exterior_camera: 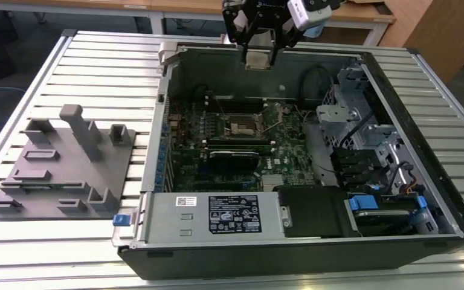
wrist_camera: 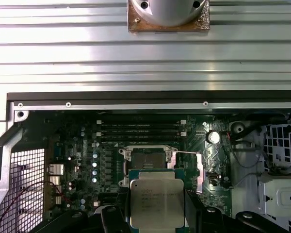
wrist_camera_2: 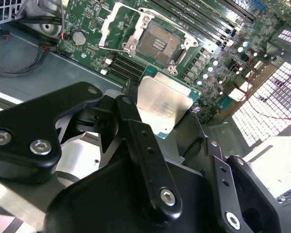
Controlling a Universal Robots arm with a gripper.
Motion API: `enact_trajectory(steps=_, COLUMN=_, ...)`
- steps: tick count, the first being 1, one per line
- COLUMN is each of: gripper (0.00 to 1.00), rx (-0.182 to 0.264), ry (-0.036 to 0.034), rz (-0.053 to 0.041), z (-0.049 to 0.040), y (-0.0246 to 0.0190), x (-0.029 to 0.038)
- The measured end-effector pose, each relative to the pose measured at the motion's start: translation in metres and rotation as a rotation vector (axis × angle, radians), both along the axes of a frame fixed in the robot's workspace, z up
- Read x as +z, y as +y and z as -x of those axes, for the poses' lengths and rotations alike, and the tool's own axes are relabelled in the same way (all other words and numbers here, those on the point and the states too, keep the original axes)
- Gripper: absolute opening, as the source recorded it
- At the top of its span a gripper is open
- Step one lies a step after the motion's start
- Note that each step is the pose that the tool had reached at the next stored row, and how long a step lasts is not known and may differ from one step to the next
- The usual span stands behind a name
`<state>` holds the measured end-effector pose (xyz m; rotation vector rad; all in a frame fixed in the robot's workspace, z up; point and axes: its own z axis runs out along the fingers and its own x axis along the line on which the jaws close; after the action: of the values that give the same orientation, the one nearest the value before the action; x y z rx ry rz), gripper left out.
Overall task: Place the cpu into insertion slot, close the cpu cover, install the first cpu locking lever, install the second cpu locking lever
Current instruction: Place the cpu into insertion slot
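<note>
1. The black two-fingered pincer (exterior_camera: 258, 58) is drawn in narrow, gripping one small, flat, square cpu with a silver-grey metal top (wrist_camera: 155, 201) by two opposite edges.
2. The cpu is square and has no long axis. It hangs from the fingertips, with its metal top turned to the first wrist view's camera.
3. Below the pincer and well apart from it, one small square dark insertion slot with a silvery rim (wrist_camera_2: 160, 43) lies uncovered on the green circuit board (wrist_camera_2: 89, 22).
4. Around these stands one open black computer case (exterior_camera: 449, 199), on the ribbed metal table (exterior_camera: 95, 66).
</note>
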<state>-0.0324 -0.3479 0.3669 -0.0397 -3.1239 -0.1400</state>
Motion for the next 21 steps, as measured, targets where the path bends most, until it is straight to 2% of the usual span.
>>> enact_trajectory(steps=14, gripper=0.54, rx=0.000, ry=-0.0014, rz=-0.0003, z=0.0000, y=0.0000, x=-0.0021)
enact_trajectory(steps=21, gripper=0.54, rx=0.000, ry=-0.0047, rz=-0.0002, z=0.0002, y=0.0000, x=-0.0053)
